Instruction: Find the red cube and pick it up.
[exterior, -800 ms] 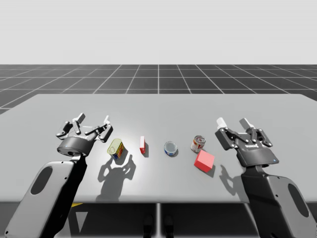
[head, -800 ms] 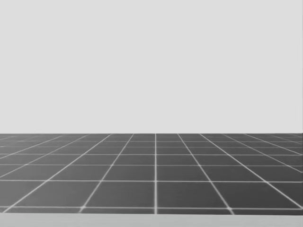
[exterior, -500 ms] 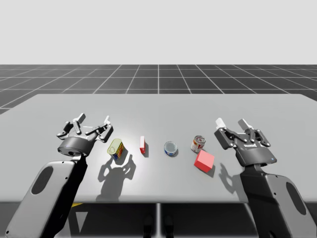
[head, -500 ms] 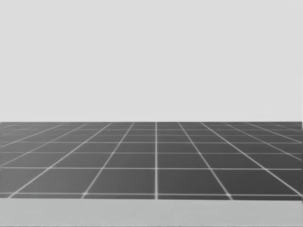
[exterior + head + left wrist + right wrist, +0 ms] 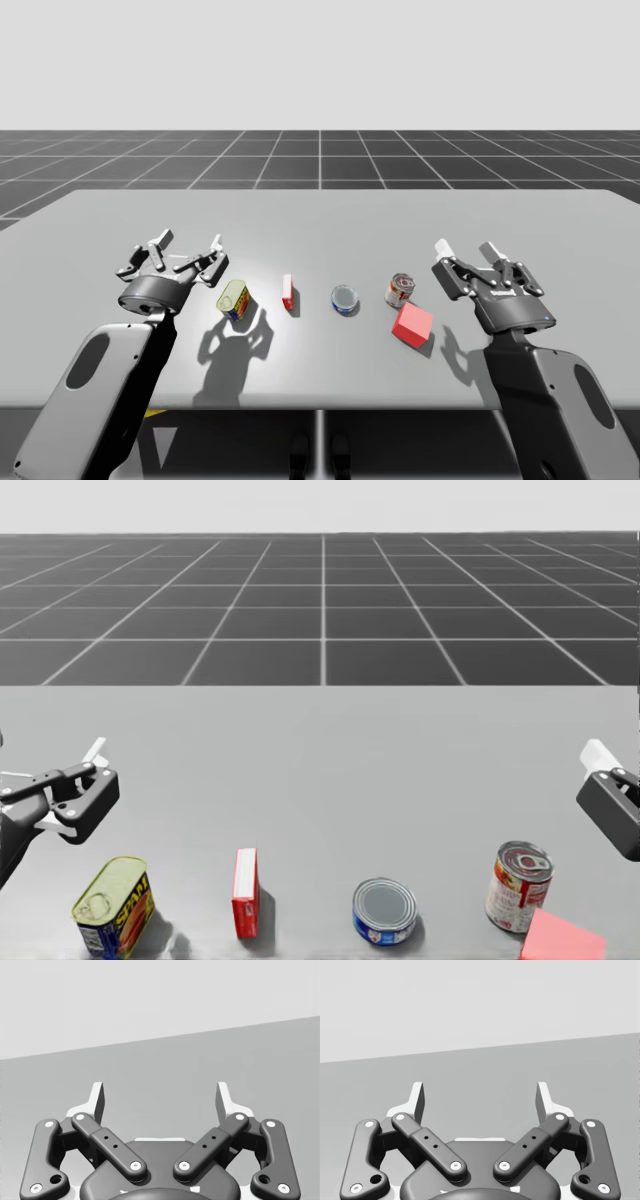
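Observation:
The red cube (image 5: 413, 323) lies on the grey table (image 5: 320, 215) near the front, right of centre, with one corner showing in the head view (image 5: 560, 938). My right gripper (image 5: 468, 248) hovers open just right of and behind the cube, apart from it. In the right wrist view that gripper (image 5: 480, 1097) holds nothing and only bare table lies ahead of it. Far from the cube, my left gripper (image 5: 188, 245) is open at the table's left. Its own wrist view shows the left gripper (image 5: 160, 1097) with nothing between its fingers.
A row of things runs left of the cube: a red-and-white can (image 5: 400, 290) right beside it, a short blue can (image 5: 344, 298), a thin red box (image 5: 288, 292) on edge, and a yellow-green tin (image 5: 233, 299) lying near my left gripper.
My head has turned downward, from the dark grid floor and horizon to the table with the row of objects. Both arms have stayed almost still.

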`<state>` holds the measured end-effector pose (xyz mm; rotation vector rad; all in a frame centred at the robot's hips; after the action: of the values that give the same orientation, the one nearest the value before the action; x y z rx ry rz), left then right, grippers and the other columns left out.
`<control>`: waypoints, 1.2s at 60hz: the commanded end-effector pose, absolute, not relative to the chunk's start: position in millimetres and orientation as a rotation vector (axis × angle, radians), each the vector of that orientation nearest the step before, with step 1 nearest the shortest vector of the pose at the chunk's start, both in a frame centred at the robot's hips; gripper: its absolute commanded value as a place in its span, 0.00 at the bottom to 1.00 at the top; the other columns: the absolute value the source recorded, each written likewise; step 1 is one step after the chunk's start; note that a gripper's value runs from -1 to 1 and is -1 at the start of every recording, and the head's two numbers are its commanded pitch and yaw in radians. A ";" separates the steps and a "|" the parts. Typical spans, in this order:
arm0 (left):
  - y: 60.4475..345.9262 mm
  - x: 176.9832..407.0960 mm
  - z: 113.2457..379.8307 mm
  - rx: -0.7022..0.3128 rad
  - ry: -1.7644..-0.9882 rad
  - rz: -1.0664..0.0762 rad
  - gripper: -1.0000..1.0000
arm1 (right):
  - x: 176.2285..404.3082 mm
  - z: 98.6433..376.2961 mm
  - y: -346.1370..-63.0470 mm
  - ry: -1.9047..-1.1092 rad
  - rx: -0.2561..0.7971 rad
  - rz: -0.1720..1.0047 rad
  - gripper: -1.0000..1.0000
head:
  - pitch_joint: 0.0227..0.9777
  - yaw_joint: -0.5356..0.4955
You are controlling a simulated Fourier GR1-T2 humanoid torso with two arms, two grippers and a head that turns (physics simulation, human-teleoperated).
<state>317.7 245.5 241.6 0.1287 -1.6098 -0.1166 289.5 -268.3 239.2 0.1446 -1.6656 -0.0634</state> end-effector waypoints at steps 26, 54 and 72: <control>247.2 320.1 241.0 0.136 -1.597 -0.116 0.00 | 291.7 236.9 -268.1 -1.657 0.109 -0.056 0.00 | 0.82 0.28; 244.8 319.2 240.1 0.127 -1.597 -0.115 0.00 | 283.5 246.7 -261.4 -1.621 0.208 -0.055 0.00 | 0.89 0.16; 244.6 319.3 239.4 0.125 -1.593 -0.116 0.00 | 234.3 241.9 -264.2 -1.564 0.291 0.105 0.00 | 0.89 0.16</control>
<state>319.3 244.5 239.9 0.1252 -1.5950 -0.1154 257.8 -263.0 250.3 0.2507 -1.6053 0.0326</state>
